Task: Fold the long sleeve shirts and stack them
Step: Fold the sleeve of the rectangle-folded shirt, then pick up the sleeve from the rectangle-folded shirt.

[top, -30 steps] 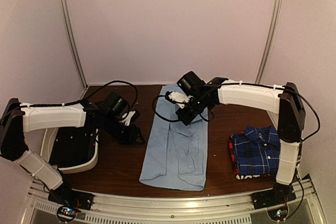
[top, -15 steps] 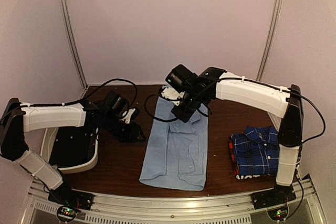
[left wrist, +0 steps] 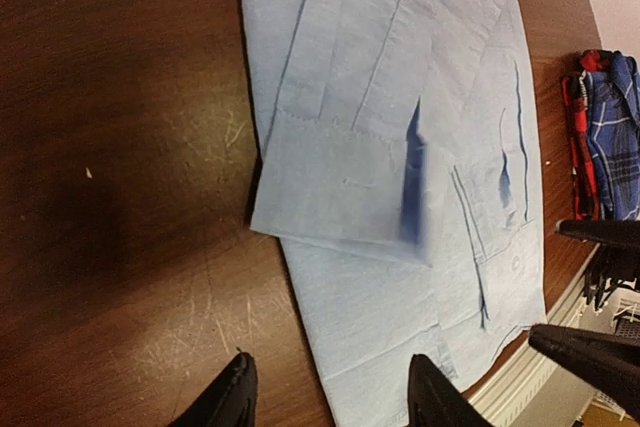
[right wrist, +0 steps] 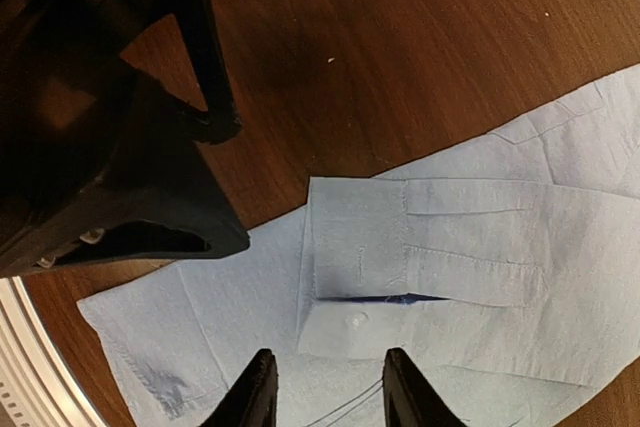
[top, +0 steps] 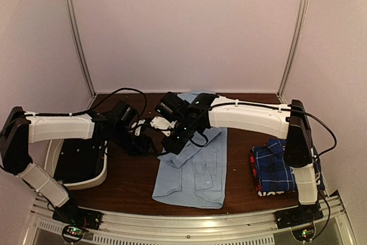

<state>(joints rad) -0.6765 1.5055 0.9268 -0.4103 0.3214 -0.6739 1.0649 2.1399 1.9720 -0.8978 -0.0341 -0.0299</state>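
The right gripper [right wrist: 325,392] had swung toward 9 o'clock and its jaws had just released the sleeve cuff [right wrist: 400,247] onto the light blue shirt [top: 195,170] at the centre of the bench [top: 132,182], likely finishing that fold, while the left gripper [left wrist: 330,395] hovered with jaws parted and empty.

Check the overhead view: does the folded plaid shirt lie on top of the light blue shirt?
No, the plaid shirt sits apart, right of the light blue shirt, with bare table between.

Shirt [top: 192,170] ctr; stack [top: 279,167] rt; bin [top: 95,181] lft
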